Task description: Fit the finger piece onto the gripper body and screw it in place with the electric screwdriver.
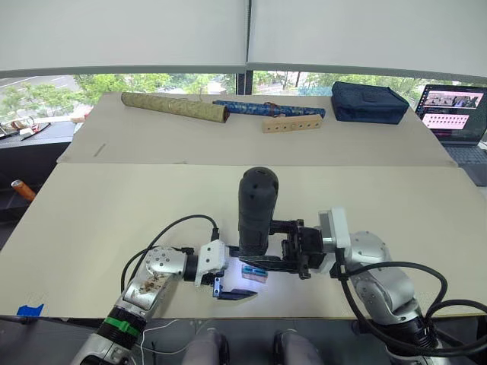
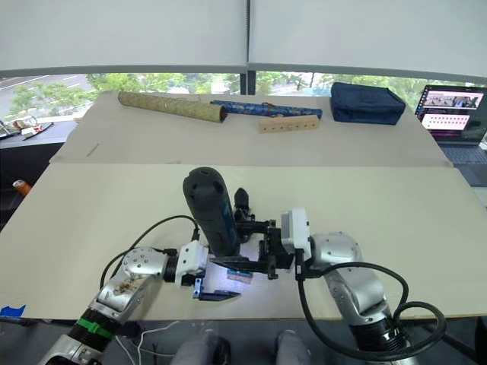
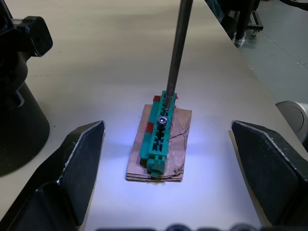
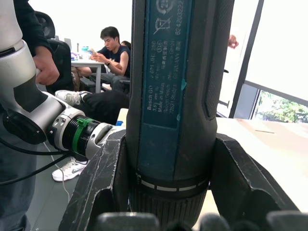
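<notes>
My right gripper (image 4: pixel 166 192) clamps the screwdriver (image 1: pixel 257 209) upright near the table's (image 1: pixel 91 220) front edge, its thin bit (image 3: pixel 177 48) coming down onto a screw in the small green block (image 3: pixel 160 139), which sits on a brown pad in the tool's own pool of light. My left gripper (image 3: pixel 168 159) rests low on the table with its fingers spread wide on either side of the block, touching nothing. The gripper body (image 2: pixel 242 205) stands just behind the screwdriver, seen in the left wrist view as a dark shape at the edge. I cannot make out the finger piece. The risk, as I judge it: nothing steadies the block, so a turning bit could spin or skid it off its pad, or the tip could slip out of the screw head if I lean the tool.
</notes>
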Robot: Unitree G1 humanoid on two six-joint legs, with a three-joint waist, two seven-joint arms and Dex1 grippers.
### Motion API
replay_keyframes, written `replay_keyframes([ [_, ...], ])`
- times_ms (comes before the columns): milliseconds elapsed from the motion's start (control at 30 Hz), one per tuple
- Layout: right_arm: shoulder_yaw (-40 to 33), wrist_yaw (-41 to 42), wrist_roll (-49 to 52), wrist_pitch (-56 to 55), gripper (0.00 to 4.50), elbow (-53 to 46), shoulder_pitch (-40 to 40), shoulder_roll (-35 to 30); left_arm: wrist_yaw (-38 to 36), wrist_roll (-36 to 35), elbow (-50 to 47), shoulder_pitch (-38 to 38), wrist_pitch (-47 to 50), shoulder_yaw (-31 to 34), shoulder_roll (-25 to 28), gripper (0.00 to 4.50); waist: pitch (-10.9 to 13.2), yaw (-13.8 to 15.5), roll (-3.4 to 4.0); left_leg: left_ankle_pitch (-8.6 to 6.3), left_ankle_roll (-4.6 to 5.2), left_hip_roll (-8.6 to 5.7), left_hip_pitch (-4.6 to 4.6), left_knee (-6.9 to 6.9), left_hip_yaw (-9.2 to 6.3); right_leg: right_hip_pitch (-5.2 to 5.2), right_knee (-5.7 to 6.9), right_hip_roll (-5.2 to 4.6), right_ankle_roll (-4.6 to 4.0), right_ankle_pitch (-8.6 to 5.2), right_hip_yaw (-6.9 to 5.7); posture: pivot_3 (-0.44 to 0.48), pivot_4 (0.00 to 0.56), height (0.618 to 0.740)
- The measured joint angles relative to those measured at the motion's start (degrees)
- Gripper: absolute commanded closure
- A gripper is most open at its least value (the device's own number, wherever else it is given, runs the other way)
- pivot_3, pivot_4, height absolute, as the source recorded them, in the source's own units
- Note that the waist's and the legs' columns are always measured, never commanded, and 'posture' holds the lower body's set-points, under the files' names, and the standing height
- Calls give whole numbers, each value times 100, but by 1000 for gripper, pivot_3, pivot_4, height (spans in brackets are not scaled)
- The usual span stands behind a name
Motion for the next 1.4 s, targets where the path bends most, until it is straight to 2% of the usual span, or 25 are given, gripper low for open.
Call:
replay_keyframes([
  [1400,37,30,-211,0,2572,259,71,1,150,6,-179,89,303,-67,132,54,-1,-47,1,0,0,4,14,-2,2,-2,25,1,0,-1,7,0,150,740],
])
